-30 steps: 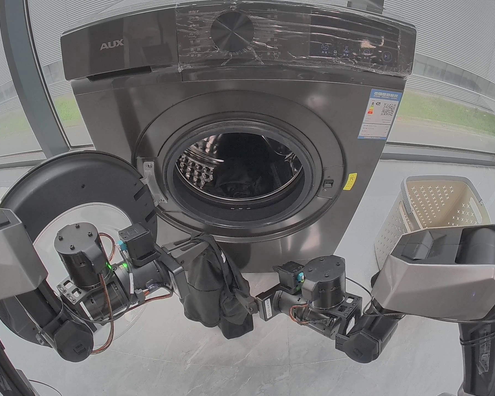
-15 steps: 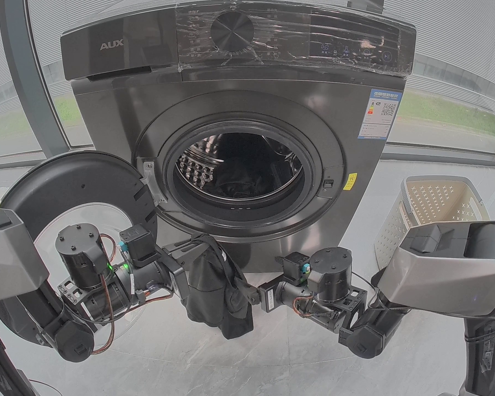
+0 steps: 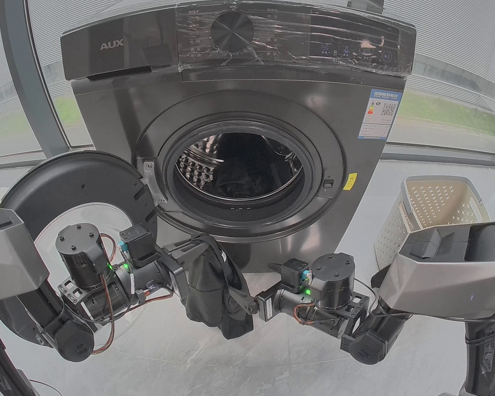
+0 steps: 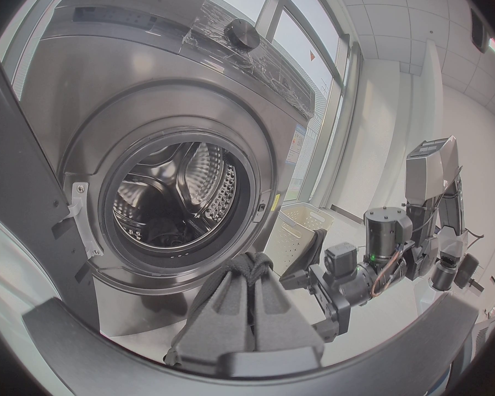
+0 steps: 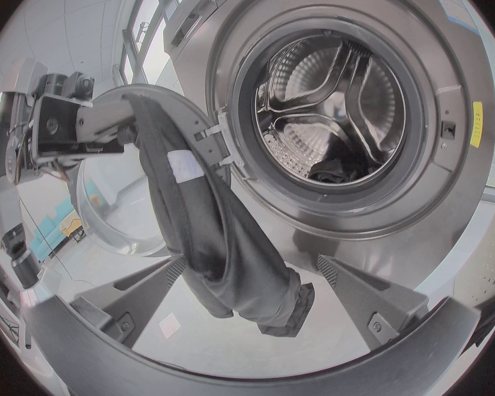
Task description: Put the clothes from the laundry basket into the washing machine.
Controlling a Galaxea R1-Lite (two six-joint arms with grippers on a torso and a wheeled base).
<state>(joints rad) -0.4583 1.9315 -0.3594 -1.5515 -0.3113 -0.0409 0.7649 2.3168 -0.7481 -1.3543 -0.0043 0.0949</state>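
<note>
A black garment (image 3: 214, 295) hangs from my left gripper (image 3: 197, 248), which is shut on its top fold, low in front of the washing machine (image 3: 236, 100). In the left wrist view the cloth (image 4: 251, 260) bunches between the fingers (image 4: 283, 317). My right gripper (image 3: 248, 303) is open at the garment's lower right side. In the right wrist view the garment (image 5: 214, 232) dangles between its spread fingers (image 5: 346, 281). The drum (image 3: 239, 166) is open, with dark clothes (image 5: 335, 169) lying inside. The laundry basket (image 3: 440, 204) stands right of the machine.
The round door (image 3: 77, 193) is swung open to the left, just behind my left arm. Pale floor (image 3: 203, 358) lies in front of the machine. Windows run behind it.
My right arm has shifted slightly to the right, its wrist rising and then settling; its fingers stay by the garment. The left gripper and the garment have hardly moved.
</note>
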